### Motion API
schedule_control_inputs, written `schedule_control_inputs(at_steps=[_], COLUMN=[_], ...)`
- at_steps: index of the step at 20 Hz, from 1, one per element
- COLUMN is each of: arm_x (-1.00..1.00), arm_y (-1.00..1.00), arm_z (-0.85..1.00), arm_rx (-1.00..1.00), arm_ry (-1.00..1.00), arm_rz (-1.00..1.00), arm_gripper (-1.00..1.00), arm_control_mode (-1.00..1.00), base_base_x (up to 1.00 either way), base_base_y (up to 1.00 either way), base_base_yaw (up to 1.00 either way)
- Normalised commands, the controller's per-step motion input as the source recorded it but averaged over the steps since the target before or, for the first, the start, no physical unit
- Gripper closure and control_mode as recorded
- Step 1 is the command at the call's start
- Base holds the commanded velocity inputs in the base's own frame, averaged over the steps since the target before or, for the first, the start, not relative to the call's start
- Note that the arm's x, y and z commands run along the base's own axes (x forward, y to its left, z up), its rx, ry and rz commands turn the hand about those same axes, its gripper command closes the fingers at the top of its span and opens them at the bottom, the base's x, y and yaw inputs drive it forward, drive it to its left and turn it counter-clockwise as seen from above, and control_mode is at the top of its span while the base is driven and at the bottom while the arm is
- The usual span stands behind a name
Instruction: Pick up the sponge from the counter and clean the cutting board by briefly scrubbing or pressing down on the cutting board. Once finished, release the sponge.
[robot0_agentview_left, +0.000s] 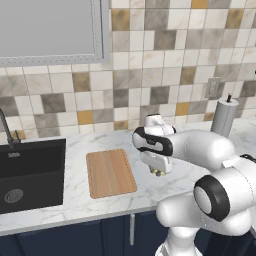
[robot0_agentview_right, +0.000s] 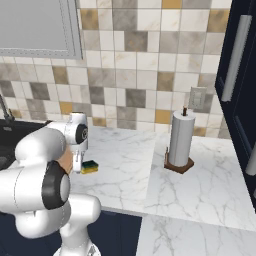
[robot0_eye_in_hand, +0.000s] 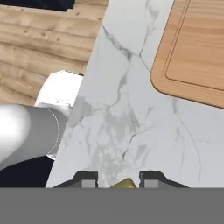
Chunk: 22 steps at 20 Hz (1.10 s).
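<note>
My gripper (robot0_eye_in_hand: 118, 178) low at centre frame over the marble counter (robot0_eye_in_hand: 131, 113), fingers apart astride the yellow sponge (robot0_agentview_right: 90, 166), not clenched, cutting board (robot0_agentview_left: 110, 172) left of it, paper towel roll (robot0_agentview_right: 181, 140) right.

One sponge (robot0_agentview_right: 90, 166), one cutting board (robot0_agentview_left: 110, 173), one paper towel roll (robot0_agentview_right: 181, 137) on its stand, one black sink (robot0_agentview_left: 31, 175), one wall outlet (robot0_agentview_right: 197, 99).
</note>
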Motion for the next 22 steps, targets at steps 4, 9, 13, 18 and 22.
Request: schedule_control_inputs(at_steps=[4,9,13,18,22], arm_x=[0.16,0.05,0.00,-0.32,-0.50], arm_y=[-0.25,-0.12,-0.03,-0.12,-0.13], arm_z=[-0.53,-0.60,-0.39,0.28,0.67], arm_rx=[0.00,0.00,0.00,0.00,-0.01], arm_ry=[0.00,-0.01,-0.07,-0.21,-0.22], arm_rz=[0.00,0.00,0.00,0.00,0.01], arm_gripper=[1.00,-1.00,-1.00,-1.00,-1.00], arm_control_mode=[-1.00,-1.00,-1.00,-1.00,-1.00], base_base_x=[0.00,0.00,0.00,0.00,0.00], base_base_y=[0.00,0.00,0.00,0.00,0.00], base_base_yaw=[0.00,0.00,0.00,0.00,0.00])
